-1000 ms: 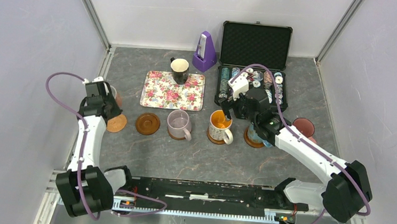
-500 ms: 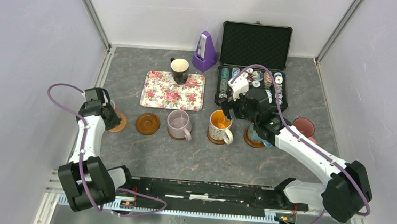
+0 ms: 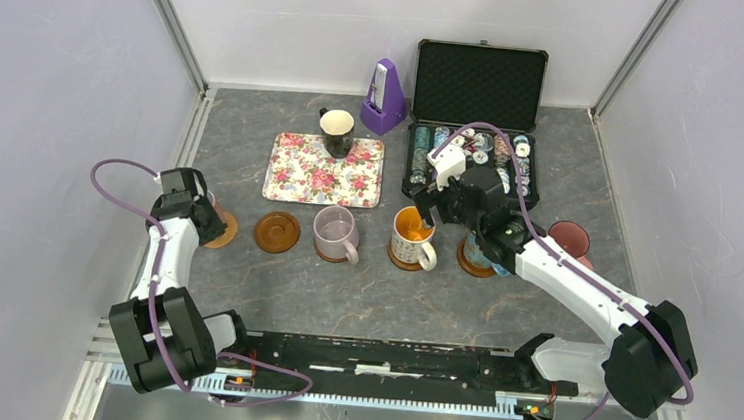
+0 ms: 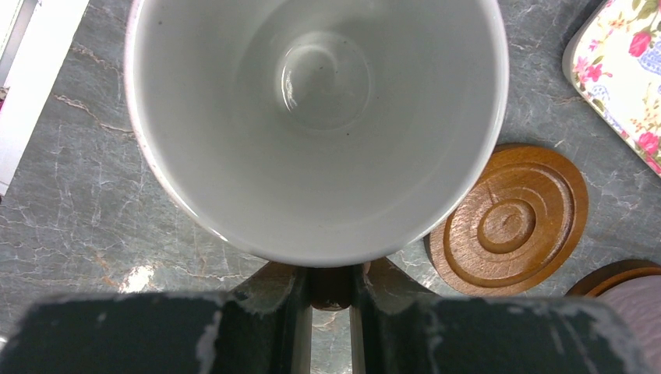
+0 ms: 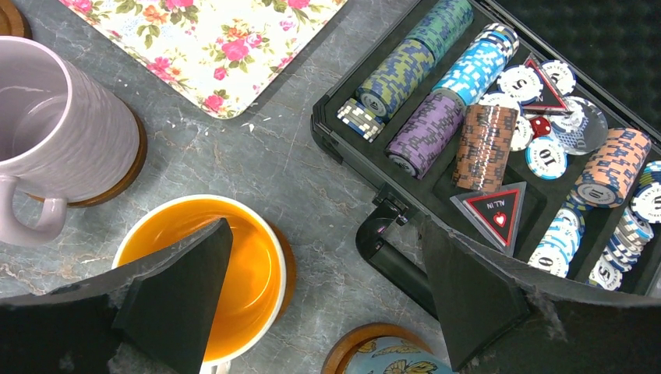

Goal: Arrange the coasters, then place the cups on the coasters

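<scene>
My left gripper [image 4: 331,274] is shut on the handle of a cup with a white inside [image 4: 312,117], held over the leftmost coaster [image 3: 226,230], which the cup hides in the left wrist view. An empty coaster [image 3: 277,231] [image 4: 510,222] lies just to its right. Further right, a lilac cup [image 3: 334,230], an orange-lined cup [image 3: 411,235] and a blue cup [image 5: 394,363] each stand on a coaster. My right gripper [image 5: 323,234] hangs open above the gap between the orange-lined and blue cups. A pink cup [image 3: 568,238] sits at the right, a black cup [image 3: 336,132] on the tray.
A floral tray [image 3: 295,179] lies behind the row of coasters. An open black case of poker chips [image 3: 473,153] stands behind my right gripper, a purple metronome [image 3: 386,96] to its left. Grey walls close in both sides.
My left gripper has carried the cup nearer and over the leftmost coaster, covering more of it. The right arm has barely moved.
</scene>
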Controlling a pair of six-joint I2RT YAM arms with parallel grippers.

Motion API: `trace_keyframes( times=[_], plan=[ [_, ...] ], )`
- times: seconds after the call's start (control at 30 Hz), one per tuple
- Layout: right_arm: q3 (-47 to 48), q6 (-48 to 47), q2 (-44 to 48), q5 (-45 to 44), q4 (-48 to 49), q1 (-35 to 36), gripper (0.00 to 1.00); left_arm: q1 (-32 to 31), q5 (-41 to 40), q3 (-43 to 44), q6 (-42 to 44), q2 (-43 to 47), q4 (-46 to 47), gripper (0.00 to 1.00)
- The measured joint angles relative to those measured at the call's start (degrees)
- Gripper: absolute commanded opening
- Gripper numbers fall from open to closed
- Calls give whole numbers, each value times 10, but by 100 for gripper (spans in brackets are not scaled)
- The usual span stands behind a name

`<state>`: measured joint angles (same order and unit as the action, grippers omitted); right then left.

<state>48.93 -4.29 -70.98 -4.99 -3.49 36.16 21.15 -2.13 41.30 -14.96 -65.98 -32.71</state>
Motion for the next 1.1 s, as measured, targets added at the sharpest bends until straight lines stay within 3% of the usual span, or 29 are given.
trace_keyframes(
  times=[0.47, 0.67, 1.1],
  plan=[
    [-1, 0, 0, -1, 0, -6, 98, 0, -20, -1, 0, -16, 0, 26],
    [-11, 0, 5, -2, 0, -7, 98, 0, -17, 12, 1, -20, -2, 45],
    [-19, 2, 7, -2, 5, -7, 98, 0, -8, 70, 3, -34, -54, 69]
  ],
)
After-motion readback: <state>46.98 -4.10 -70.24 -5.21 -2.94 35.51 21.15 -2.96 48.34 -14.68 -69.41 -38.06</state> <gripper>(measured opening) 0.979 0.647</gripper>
